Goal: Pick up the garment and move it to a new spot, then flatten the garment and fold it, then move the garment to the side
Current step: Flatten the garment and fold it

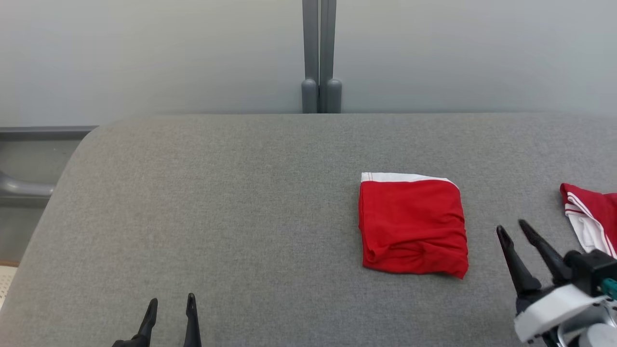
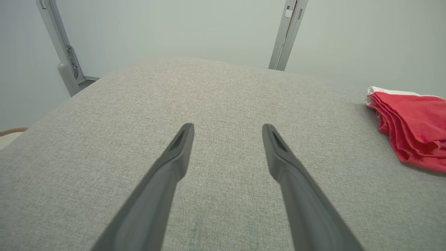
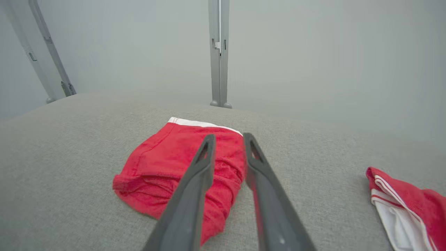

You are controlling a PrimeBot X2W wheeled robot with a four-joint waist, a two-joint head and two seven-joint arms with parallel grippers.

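The garment (image 1: 412, 224) is red with a white waistband and lies folded into a rough square on the grey padded table (image 1: 241, 202), right of centre. My right gripper (image 1: 512, 228) hovers just right of it, jaws slightly apart and empty, clear of the cloth. In the right wrist view the garment (image 3: 163, 170) lies behind the right gripper (image 3: 228, 136). My left gripper (image 1: 172, 300) rests open at the lower left, far from the cloth. In the left wrist view the left gripper (image 2: 228, 127) is wide open over bare table, and the garment (image 2: 414, 129) sits at the right edge.
A second red garment with white stripes (image 1: 590, 217) lies at the table's right edge, also seen as the striped garment (image 3: 407, 205) in the right wrist view. A grey post (image 1: 320, 58) stands behind the table against a pale wall. The table's rounded left corner (image 1: 82, 144) drops off.
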